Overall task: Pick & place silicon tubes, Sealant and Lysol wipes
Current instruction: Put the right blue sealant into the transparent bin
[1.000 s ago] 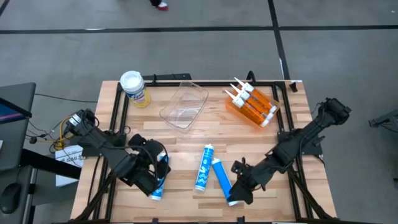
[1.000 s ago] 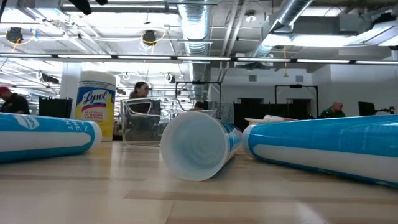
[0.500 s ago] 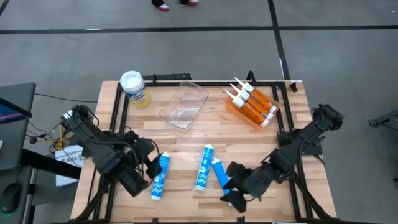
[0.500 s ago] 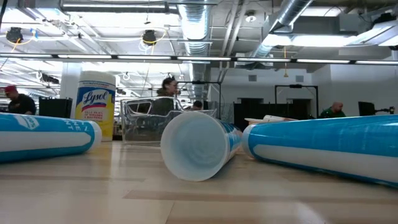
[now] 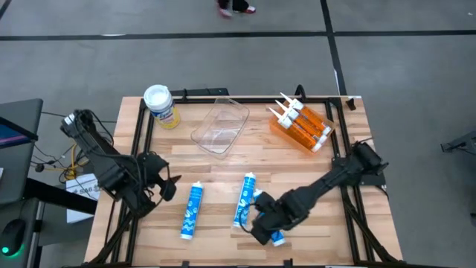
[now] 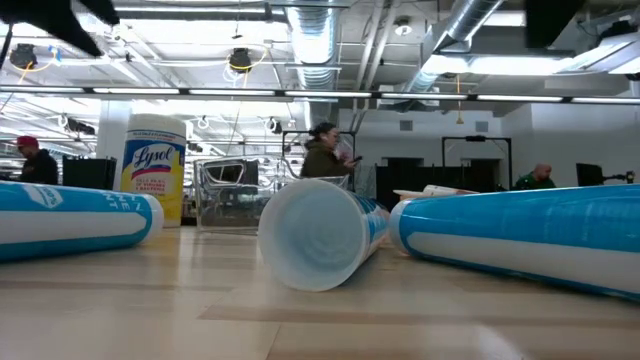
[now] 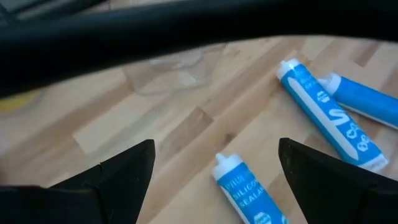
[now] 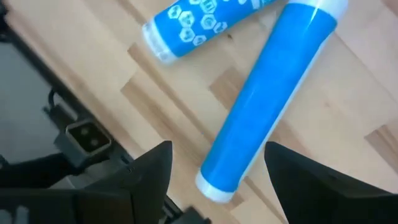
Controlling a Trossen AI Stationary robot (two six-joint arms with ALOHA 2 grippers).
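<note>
Reaching step: right end effector (image 5: pixel 262 225) hovers at lower centre of the high view, fingers spread with nothing between them, over the plain blue tube (image 5: pixel 269 220); this looks like the approach to a pick, not yet a grasp
Right wrist view: plain blue tube (image 8: pixel 267 106) lies just ahead of the two dark fingers, beside the patterned blue tube (image 8: pixel 199 25), the two close together
Left end effector (image 5: pixel 165 187): released and empty, at left of the high view, near the left blue tube (image 5: pixel 192 211) but apart from it
Lysol wipes (image 5: pixel 161 105): upright at the upper left of the table (image 5: pixel 223 171), well apart from both arms
Clear tray (image 5: pixel 221 125): upper centre, nothing visible inside
Orange cartridges (image 5: pixel 301 124): upper right, lying side by side
Next move, as a judgement: lower the right fingers astride the plain tube and close, keeping clear of the patterned one beside it
Risk: the round tube could roll if nudged
</note>
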